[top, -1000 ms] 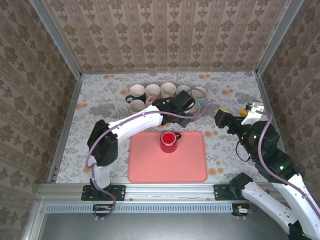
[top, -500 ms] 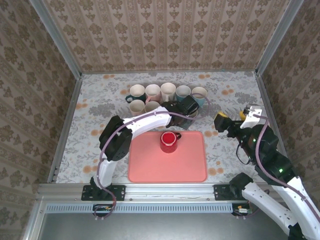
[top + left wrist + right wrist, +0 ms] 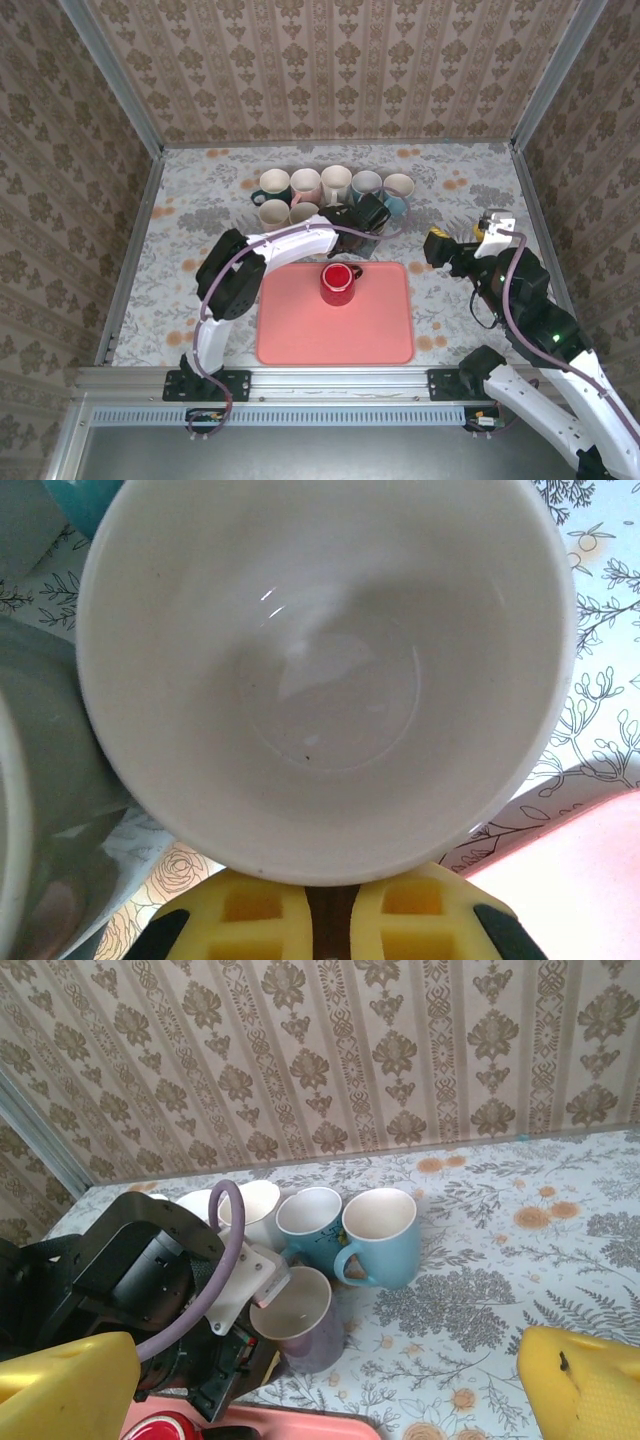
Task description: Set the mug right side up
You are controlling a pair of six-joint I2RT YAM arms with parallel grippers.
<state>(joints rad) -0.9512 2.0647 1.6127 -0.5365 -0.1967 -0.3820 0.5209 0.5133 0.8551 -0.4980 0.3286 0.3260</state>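
A lavender mug (image 3: 300,1325) with a white inside (image 3: 320,670) stands upright on the flowered table, its mouth facing up, just behind the pink tray (image 3: 380,330). My left gripper (image 3: 330,890) (image 3: 362,218) is at the mug's near side. Its yellow fingers (image 3: 245,915) are closed together right under the rim, with a thin dark strip between them; the handle is hidden there. My right gripper (image 3: 462,235) (image 3: 330,1360) hovers open to the right of the mugs with nothing between its fingers.
A red mug (image 3: 340,283) stands upside down on the tray. Several mugs (image 3: 320,185) stand bunched at the back, a blue one (image 3: 385,1235) and a teal one (image 3: 310,1220) right behind the lavender mug. Metal rails and patterned walls enclose the table.
The left arm's elbow has swung right and forward, while its gripper stays at the lavender mug. The right gripper has drifted slightly left and toward me.
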